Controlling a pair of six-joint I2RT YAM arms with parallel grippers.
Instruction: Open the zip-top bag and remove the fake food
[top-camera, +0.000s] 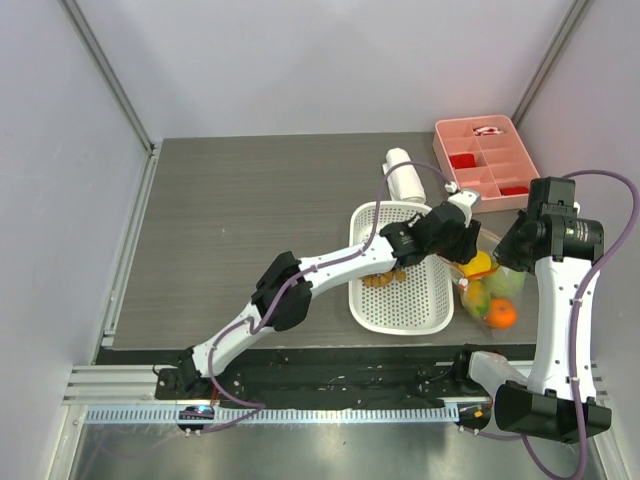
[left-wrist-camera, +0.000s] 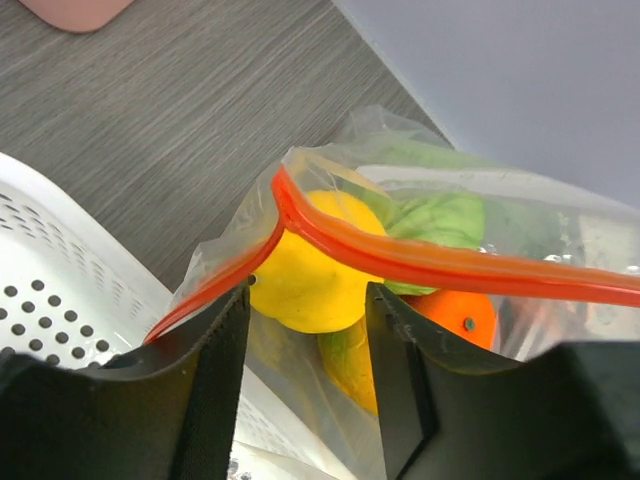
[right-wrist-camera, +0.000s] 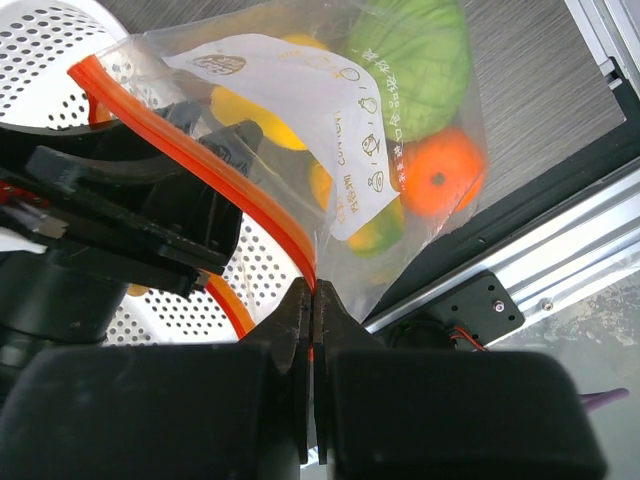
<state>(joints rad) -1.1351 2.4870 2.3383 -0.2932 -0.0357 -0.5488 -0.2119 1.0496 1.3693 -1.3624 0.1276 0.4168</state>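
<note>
The zip-top bag (top-camera: 488, 288) lies at the right of the white basket with its orange-red zip strip (left-wrist-camera: 430, 262) pulled open. Inside it are a yellow lemon (left-wrist-camera: 310, 285), an orange (left-wrist-camera: 455, 315), a green fruit (left-wrist-camera: 440, 220) and a green-orange mango (left-wrist-camera: 352, 365). My left gripper (left-wrist-camera: 305, 335) is open at the bag's mouth, with the lemon just ahead between its fingertips. My right gripper (right-wrist-camera: 313, 295) is shut on the zip strip (right-wrist-camera: 200, 170) and holds that side of the mouth up. Brown grapes (top-camera: 385, 278) lie in the basket.
The white perforated basket (top-camera: 400, 300) sits under my left arm, close against the bag. A pink compartment tray (top-camera: 487, 160) stands at the back right, and a white cylinder (top-camera: 405, 175) lies behind the basket. The table's front edge and metal rail (right-wrist-camera: 560, 250) run just past the bag.
</note>
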